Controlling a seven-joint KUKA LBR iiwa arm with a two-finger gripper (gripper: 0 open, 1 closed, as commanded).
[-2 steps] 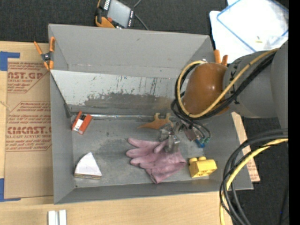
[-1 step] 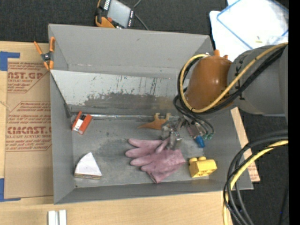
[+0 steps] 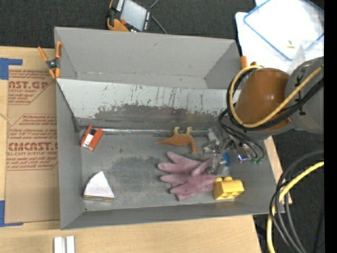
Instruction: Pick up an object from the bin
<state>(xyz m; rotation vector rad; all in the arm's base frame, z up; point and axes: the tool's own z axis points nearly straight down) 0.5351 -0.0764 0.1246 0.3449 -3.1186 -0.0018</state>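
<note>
End effector (image 3: 216, 154) was down inside the bin (image 3: 142, 57), at its right side. The arm came in from the right with an orange cover (image 3: 263, 96) and looped cables (image 3: 239, 125) on the wrist. Open or closed: could not tell, as the tip was cluttered with wires and metal parts. Pink glove (image 3: 187, 175) lay flat on the bin floor, just left of and below the end effector in the view. Its cuff end was toward the end effector and its tips pointed away to the left. The cuff was touching or right under the tip, contact unclear. Yellow block (image 3: 228, 187) sat just below the end effector, against the cuff. Orange toy animal (image 3: 176, 138) lay just left of the end effector and slightly up, near the back wall. Well off to the left were a small orange-and-white box (image 3: 91, 138) and a white wedge (image 3: 98, 186), apart from each other.
</note>
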